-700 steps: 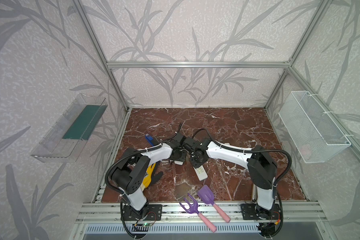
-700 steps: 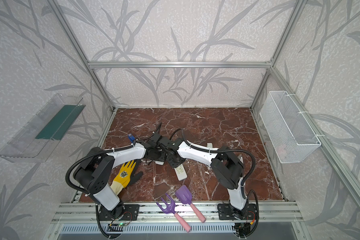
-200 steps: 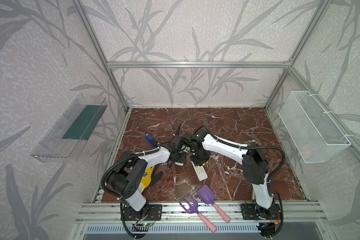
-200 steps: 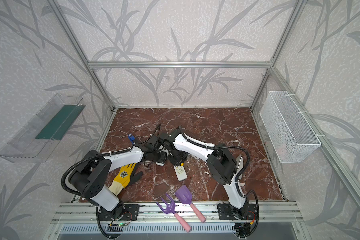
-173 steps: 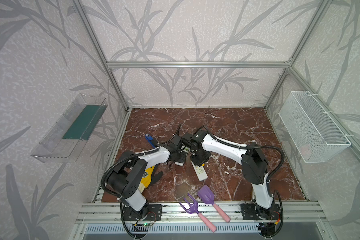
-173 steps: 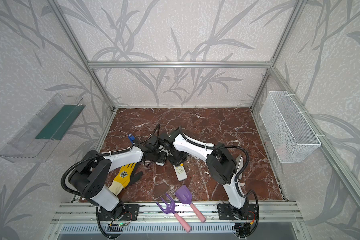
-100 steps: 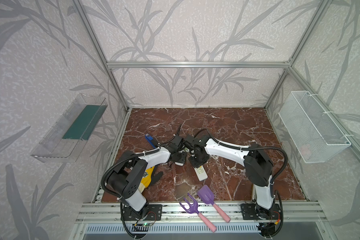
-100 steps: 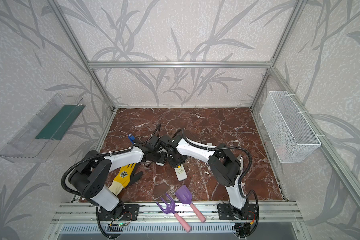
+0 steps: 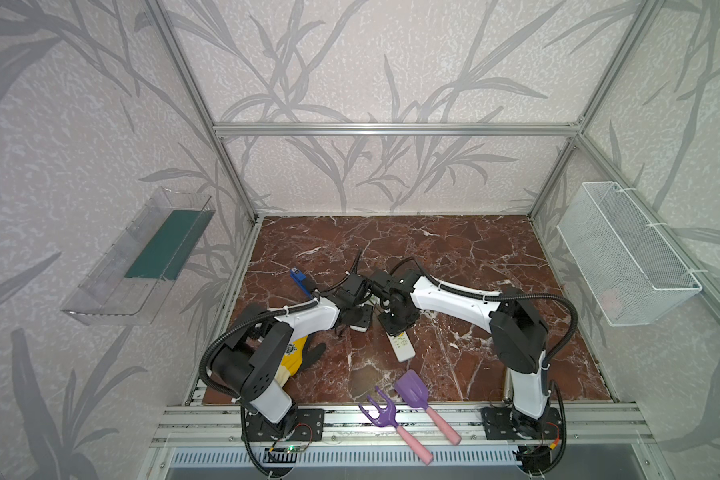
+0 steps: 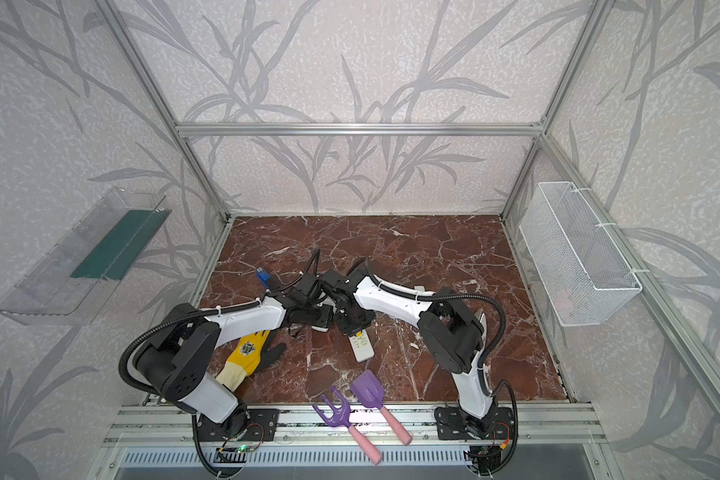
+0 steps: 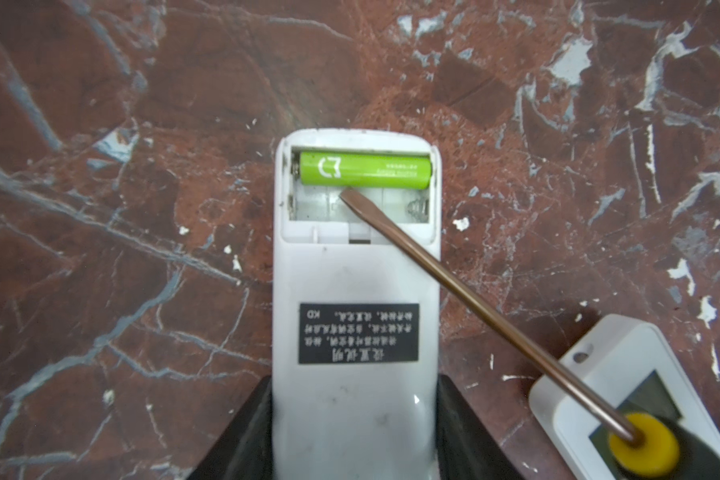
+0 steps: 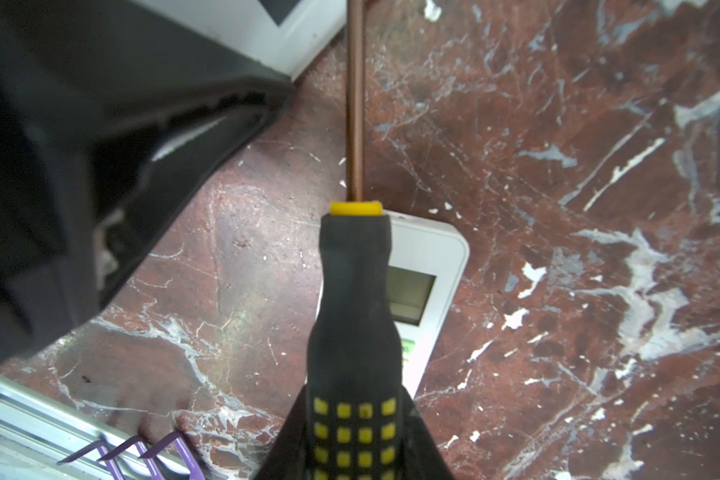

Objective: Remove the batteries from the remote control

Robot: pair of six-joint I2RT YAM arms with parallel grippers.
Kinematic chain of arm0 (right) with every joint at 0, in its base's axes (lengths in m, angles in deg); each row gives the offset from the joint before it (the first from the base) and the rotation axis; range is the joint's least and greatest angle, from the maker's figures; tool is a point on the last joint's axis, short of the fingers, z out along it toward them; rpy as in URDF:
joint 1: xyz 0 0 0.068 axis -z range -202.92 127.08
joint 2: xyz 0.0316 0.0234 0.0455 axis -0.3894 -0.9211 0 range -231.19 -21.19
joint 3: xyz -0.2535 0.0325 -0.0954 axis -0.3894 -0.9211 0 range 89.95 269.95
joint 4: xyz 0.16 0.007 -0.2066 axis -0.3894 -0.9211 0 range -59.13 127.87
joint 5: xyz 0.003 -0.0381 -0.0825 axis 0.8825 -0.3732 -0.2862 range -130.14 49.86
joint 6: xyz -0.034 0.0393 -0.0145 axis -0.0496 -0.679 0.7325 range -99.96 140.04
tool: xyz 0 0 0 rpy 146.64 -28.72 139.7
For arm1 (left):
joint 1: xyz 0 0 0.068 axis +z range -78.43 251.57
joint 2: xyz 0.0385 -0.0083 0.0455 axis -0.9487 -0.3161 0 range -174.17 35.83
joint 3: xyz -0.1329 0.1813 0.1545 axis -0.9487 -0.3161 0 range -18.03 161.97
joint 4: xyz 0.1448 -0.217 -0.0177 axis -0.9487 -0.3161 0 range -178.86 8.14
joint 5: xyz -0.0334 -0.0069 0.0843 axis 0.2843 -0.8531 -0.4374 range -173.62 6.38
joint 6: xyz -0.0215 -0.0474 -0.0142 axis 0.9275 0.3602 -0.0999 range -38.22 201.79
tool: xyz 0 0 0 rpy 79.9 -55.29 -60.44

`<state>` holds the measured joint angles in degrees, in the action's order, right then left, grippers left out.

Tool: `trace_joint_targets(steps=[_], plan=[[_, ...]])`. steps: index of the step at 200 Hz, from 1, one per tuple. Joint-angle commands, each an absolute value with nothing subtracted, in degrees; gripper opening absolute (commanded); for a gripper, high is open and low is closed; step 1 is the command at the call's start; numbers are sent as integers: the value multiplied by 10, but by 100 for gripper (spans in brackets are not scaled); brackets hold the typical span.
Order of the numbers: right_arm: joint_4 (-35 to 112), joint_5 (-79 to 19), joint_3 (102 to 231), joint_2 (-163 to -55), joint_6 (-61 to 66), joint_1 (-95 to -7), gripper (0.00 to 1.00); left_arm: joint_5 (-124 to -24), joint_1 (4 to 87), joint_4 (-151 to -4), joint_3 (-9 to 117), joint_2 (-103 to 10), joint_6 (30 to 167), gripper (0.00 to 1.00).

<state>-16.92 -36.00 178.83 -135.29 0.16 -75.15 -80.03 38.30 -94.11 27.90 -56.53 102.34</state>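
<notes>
Clamping the remote (image 11: pixel 356 332), left end effector (image 11: pixel 355 415); right end effector (image 12: pixel 354 436) tight on screwdriver (image 12: pixel 354 311), tip beside battery (image 11: pixel 364 169).

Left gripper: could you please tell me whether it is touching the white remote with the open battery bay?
Touching. In the left wrist view the left gripper's jaws sit flush against both long sides of the remote, with no gap.

Since a second ago the elbow of the right arm (image 9: pixel 454 297) has swung back outward, away from the left gripper (image 11: pixel 354 388) and its remote (image 11: pixel 356 286). Its forearm has shifted, moving the right gripper (image 12: pixel 354 453) with the screwdriver (image 12: pixel 352 332) slightly. The elbow of the left arm (image 9: pixel 308 320) has drawn back from its own gripper.
</notes>
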Motion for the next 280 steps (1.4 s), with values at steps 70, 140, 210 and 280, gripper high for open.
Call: trace_joint_targets(steps=[70,140,210,280], plan=[[-193,-321,1768,-1337,50,-707,0,-783,349,-957,209,-521,1079,69],[-198,-298,1783,-1343,50,-699,0,-800,349,-951,180,-486,1092,68],[-272,-307,1841,-1363,52,-699,0,-801,350,-929,156,-495,1110,43],[-330,-303,1909,-1398,59,-706,0,-789,350,-921,152,-507,1111,38]])
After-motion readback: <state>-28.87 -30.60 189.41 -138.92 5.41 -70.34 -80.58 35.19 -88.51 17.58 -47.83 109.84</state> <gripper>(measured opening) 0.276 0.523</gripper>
